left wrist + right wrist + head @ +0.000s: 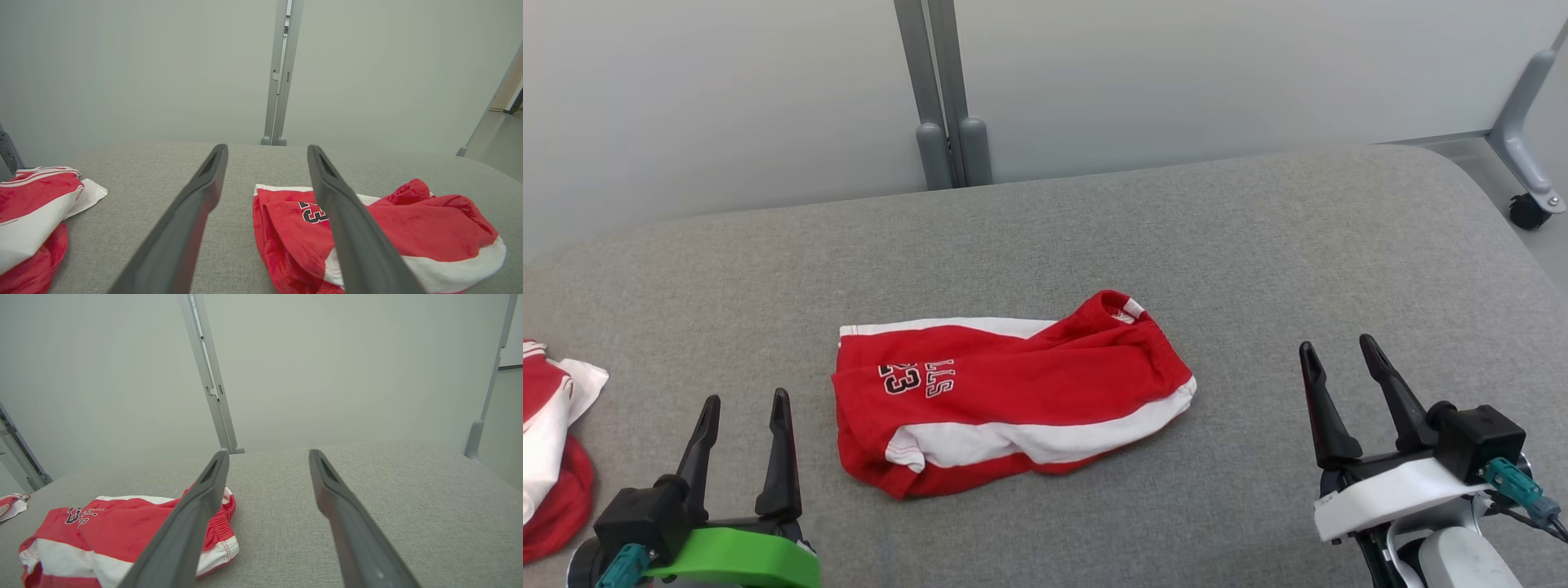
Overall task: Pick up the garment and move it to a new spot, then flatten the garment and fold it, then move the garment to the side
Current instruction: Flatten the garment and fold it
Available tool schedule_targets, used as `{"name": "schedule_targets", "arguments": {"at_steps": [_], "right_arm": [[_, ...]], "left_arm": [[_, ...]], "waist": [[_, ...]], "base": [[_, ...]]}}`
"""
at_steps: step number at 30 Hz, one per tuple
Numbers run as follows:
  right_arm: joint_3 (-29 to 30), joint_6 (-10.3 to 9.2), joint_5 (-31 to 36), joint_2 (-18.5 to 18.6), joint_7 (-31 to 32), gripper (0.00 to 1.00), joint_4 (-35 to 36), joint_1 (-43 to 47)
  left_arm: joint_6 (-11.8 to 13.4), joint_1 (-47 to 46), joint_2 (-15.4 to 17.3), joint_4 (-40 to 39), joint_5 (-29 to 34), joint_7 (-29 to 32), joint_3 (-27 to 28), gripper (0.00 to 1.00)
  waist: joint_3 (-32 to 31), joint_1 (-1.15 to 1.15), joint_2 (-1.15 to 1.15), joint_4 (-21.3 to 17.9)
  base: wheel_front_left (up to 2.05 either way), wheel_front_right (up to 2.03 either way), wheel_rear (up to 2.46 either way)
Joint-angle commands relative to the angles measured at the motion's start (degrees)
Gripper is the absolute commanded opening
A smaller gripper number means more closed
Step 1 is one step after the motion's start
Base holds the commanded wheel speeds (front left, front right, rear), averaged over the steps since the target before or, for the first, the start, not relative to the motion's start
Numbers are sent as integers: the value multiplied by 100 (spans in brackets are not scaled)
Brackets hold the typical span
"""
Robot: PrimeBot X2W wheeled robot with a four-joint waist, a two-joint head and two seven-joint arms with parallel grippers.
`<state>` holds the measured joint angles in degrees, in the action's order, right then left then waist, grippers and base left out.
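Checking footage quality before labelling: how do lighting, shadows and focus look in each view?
Head view: soft even light, no glare, crumpled red-and-white jersey garment sharp with only a faint shadow. Left wrist view: left end effector soft-edged up close. Right wrist view: grey metal post leans, wide-angle distortion.
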<state>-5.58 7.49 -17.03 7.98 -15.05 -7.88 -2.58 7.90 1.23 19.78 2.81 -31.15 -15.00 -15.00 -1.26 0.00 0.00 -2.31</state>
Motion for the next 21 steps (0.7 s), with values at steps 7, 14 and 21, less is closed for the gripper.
{"name": "schedule_targets", "arguments": {"at_steps": [7, 14, 21], "right_arm": [[-30, 0, 55, 1, -18, 100, -58, 47], [-80, 0, -13, 56, -18, 100, -145, 57], [-398, 0, -202, 274, 116, 100, -501, -182]], "left_arm": [[-307, 97, -243, 164, 295, -22, 229, 100], [-477, 104, -397, 286, 454, -22, 354, 100], [-792, -8, -574, 468, -56, 705, 72, 100]], "waist": [[-15, 0, 0, 5], [-4, 0, 0, 31], [119, 0, 0, 157]], "base": [[0, 0, 0], [0, 0, 0], [0, 0, 0]]}}
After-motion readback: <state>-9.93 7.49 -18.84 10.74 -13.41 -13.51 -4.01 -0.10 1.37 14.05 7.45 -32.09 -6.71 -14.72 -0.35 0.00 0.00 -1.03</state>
